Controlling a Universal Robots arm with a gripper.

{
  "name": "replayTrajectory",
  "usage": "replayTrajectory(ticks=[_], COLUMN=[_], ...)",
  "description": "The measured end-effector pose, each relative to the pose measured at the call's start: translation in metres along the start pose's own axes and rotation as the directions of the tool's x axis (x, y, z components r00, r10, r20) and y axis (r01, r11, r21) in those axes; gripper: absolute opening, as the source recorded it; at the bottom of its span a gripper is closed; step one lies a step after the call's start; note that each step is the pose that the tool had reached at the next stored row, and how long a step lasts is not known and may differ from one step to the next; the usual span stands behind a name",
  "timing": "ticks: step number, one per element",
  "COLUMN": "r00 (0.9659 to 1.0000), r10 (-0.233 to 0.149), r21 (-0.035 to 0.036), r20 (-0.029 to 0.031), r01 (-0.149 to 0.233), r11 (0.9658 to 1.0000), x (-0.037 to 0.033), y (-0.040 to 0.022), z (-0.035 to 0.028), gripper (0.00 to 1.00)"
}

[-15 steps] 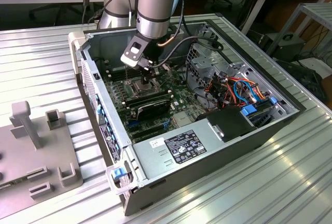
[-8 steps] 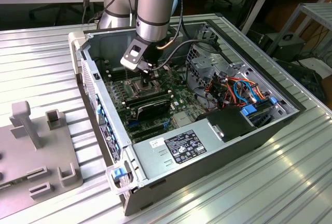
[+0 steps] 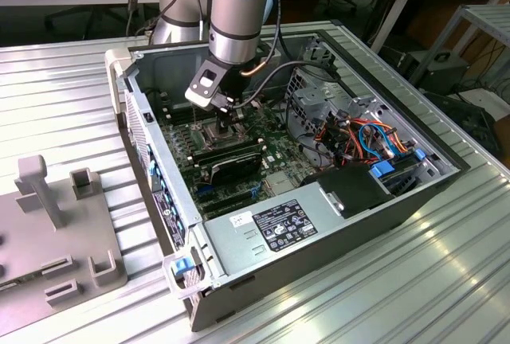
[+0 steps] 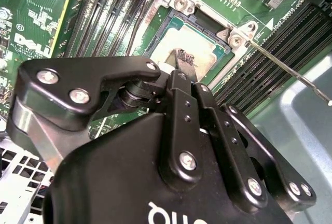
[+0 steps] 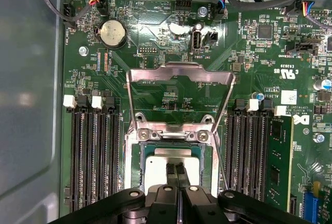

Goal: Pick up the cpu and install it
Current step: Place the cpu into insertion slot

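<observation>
The cpu (image 5: pixel 155 169) is a small square chip with a silvery-grey top, and it lies flat inside the motherboard socket; the second wrist view shows it as cpu (image 4: pixel 199 40). My gripper (image 5: pixel 176 175) hangs straight over it with its two black fingers pressed together, tips at or just above the chip's top, also seen as gripper (image 4: pixel 179 67). The hinged metal socket frame (image 5: pixel 179 73) stands swung open behind the socket. Its thin lever (image 4: pixel 290 71) sticks out to one side. In the exterior view the gripper (image 3: pixel 225 121) reaches down into the open computer case (image 3: pixel 446 181).
Memory slots (image 5: pixel 93 156) flank the socket on both sides. A long black card (image 3: pixel 231 165) lies just in front of the socket, with a power supply (image 3: pixel 279 228) and coloured cables (image 3: pixel 366 133) nearby. A grey fixture (image 3: pixel 56 232) stands on the table at the exterior view's left.
</observation>
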State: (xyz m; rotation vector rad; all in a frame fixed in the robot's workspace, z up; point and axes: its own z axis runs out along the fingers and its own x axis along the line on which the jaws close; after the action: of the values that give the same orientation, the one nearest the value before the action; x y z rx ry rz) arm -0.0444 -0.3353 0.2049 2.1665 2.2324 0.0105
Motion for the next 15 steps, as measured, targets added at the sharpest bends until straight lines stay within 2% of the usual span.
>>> replayTrajectory(ticks=[5, 15], r00=[1.0, 1.0], r10=[0.0, 0.0], r21=[-0.0006, -0.0001], r20=[-0.0009, -0.0002], r01=[0.0, 0.0], r11=[1.0, 1.0], x=[0.0001, -0.0003], y=[0.0001, 0.0005], z=[-0.0007, -0.0196], gripper=[0.11, 0.11])
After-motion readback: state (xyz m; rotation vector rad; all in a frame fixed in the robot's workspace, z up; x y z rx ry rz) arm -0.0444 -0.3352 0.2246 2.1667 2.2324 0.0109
